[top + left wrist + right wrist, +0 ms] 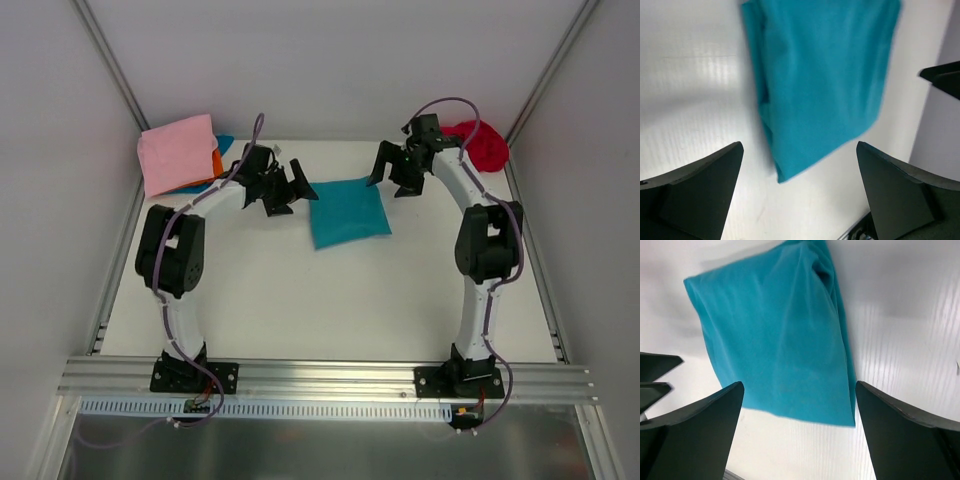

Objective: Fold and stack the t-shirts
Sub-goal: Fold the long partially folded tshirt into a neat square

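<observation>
One folded teal t-shirt (348, 212), white table (300, 300)

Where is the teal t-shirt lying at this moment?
In the top view, the folded teal t-shirt lies on the table, between the open left gripper and the open right gripper.

The white table (300, 300) carries three lots of cloth, all in its far half. Just past centre, toward 12 o'clock, a teal t-shirt (347, 212) lies flat, folded into a rough square and slightly skewed. At 10 o'clock, in the far left corner, a pink t-shirt (178, 152) tops a pile, with an orange t-shirt (216, 160) and a blue t-shirt (192, 186) showing under its edge. At 2 o'clock, in the far right corner, a red t-shirt (487, 145) sits bunched
</observation>
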